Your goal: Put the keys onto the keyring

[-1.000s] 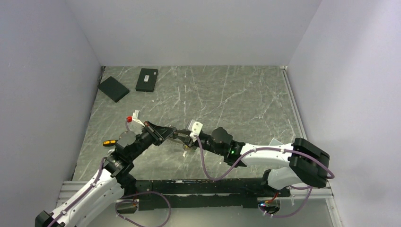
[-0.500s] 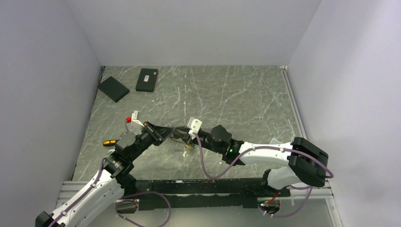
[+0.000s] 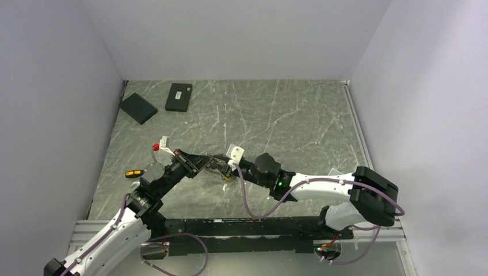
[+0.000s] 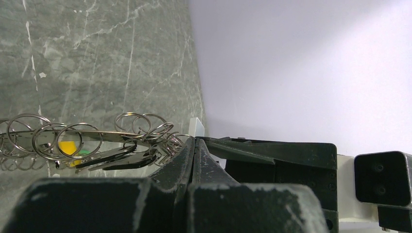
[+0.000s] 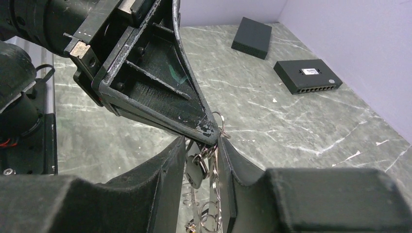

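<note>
Since the earlier frame the right arm has crept a little to the left and further from its base, carrying the right tool (image 3: pixel 217 165) closer in against the left tool (image 3: pixel 202 161), while the left arm has shifted only slightly. The two now meet tip to tip above the table (image 3: pixel 299 121), a little left of its middle. The left tool's fingers (image 4: pixel 187 160) are pressed together, and the keyring (image 4: pixel 92 131) runs out sideways from their tip, pinched there and held off the table. The ring carries a row of small wire loops (image 4: pixel 143 124), with the keys (image 4: pixel 121 158) hanging as flat dark blades just beneath it and a yellow and green tag (image 4: pixel 69 148) showing through one loop. In the right wrist view the right tool (image 5: pixel 201 143) is partly spread. Its two fingers (image 5: pixel 165 170) stand either side of the left tool's tip, and a dark key and more loops dangle in the gap; whether either finger touches them I cannot tell. A small brass-coloured piece (image 3: pixel 225 176) hangs just below the meeting point. Two flat black boxes (image 3: pixel 138 107) (image 3: pixel 179 96) lie well apart from all this at the table's far left corner, and a small yellow and black object (image 3: pixel 133 173) sits near the left edge beside the left arm.
</note>
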`<move>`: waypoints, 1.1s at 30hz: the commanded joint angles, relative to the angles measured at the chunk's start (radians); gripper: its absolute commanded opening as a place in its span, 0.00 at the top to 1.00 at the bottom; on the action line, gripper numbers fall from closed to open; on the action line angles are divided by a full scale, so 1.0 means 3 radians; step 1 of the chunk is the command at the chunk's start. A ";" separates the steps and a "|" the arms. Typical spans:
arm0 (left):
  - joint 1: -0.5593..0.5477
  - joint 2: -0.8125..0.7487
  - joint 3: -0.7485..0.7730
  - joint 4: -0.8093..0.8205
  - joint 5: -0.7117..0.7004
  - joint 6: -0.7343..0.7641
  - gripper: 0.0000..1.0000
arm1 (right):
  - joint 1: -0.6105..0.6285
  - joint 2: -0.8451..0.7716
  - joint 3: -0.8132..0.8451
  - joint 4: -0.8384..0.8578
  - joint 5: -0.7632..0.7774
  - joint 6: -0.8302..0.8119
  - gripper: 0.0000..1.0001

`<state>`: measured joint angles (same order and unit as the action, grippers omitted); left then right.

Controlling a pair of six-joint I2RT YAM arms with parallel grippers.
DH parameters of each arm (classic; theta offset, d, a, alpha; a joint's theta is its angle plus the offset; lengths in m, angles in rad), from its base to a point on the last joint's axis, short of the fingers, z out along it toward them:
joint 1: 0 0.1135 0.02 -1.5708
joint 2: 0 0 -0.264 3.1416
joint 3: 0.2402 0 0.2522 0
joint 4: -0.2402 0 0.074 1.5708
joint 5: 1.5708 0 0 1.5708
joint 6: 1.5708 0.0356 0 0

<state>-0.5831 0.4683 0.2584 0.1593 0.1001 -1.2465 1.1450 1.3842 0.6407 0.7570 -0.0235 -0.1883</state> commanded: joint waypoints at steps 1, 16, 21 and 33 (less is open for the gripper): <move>-0.0013 -0.0062 0.0018 0.0393 -0.0055 -0.0094 1.00 | 0.0058 0.0003 0.0015 0.0115 0.0068 -0.0101 0.66; -0.0014 -0.0114 -0.0036 0.0537 -0.0050 -0.0129 1.00 | 0.0081 0.0119 0.0062 0.0014 0.0260 -0.0262 0.75; -0.0014 -0.0102 -0.0037 0.0526 -0.0040 -0.0127 1.00 | 0.0090 0.0101 0.0073 0.0049 0.0257 -0.0272 0.75; -0.0011 -0.0105 -0.0056 0.0495 -0.0033 -0.0127 1.00 | 0.0120 0.0160 0.0193 0.0061 0.0292 -0.0216 0.77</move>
<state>-0.5838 0.4488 0.2333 0.2054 0.0864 -1.2507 1.1675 1.4227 0.6521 0.7509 0.0528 -0.2623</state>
